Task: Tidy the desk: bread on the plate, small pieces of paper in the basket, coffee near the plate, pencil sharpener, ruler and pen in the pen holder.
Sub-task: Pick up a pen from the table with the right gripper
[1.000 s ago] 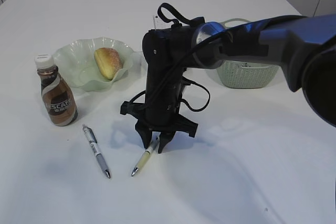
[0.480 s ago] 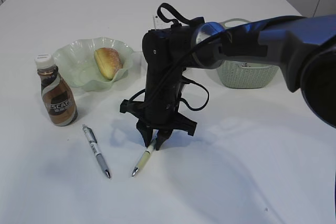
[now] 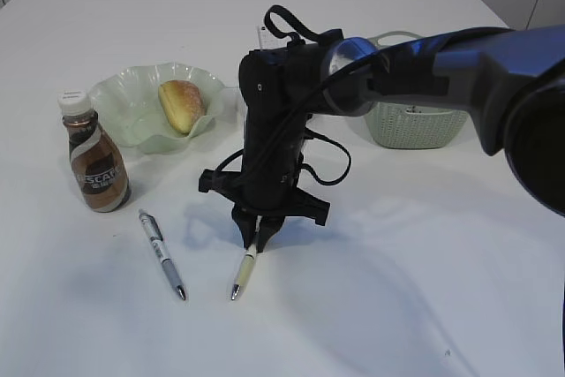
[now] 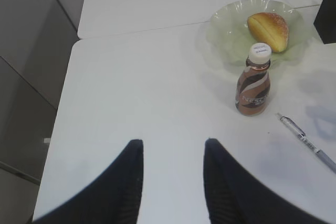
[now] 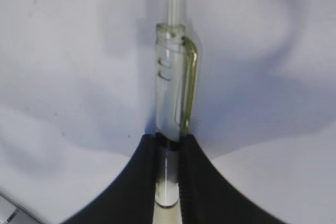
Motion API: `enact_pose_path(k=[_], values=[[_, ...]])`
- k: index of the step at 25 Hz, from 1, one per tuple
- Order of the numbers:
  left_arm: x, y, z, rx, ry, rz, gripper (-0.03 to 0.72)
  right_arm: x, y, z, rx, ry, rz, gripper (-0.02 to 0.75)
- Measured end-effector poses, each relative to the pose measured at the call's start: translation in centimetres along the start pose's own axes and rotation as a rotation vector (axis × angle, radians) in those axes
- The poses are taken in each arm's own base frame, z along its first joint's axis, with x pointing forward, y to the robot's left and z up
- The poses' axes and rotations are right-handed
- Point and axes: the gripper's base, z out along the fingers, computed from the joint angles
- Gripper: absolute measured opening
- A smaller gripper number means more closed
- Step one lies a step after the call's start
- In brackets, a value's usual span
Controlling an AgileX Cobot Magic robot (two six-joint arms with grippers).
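Pinching the yellowish pen (image 3: 244, 267) on the desk (image 3: 424, 289), my right gripper (image 3: 257, 241) points straight down; the silver pen (image 3: 162, 253) lies at its 9 o'clock. From my left wrist, my left gripper (image 4: 172, 182) hangs apart, empty, the coffee (image 4: 253, 81) at 1 o'clock below the bread (image 4: 268, 24) on the plate (image 4: 223, 30). From my right wrist, both fingers (image 5: 197, 182) press the clear barrel.

bread (image 3: 181, 104) on plate (image 3: 124, 99) | coffee (image 3: 95, 165) before plate | basket (image 3: 415, 125) far right
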Motion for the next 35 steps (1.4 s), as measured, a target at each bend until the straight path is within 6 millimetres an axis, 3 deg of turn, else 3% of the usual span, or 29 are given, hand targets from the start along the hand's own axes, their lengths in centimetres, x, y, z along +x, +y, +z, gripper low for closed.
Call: enact_pose_path(k=[16,19,27,34,35], values=[[0.0,0.0,0.0,-0.004,-0.001,0.002,0.268,-0.2,0.1,-0.4,0.060,0.003,-0.334,0.090],[0.0,0.0,0.0,-0.004,-0.001,0.002,0.268,-0.8,0.5,-1.2,0.103,-0.027,-0.461,0.089],[0.0,0.0,0.0,-0.004,-0.001,0.002,0.268,-2.7,3.3,-7.3,0.020,-0.245,-0.639,0.089],[-0.1,0.0,0.0,-0.002,-0.014,0.002,0.268,-3.4,3.2,-9.6,0.079,-0.355,-0.677,0.089],[-0.2,0.0,0.0,-0.001,-0.022,0.002,0.268,-3.4,3.0,-10.8,0.096,-0.392,-0.684,0.089]])
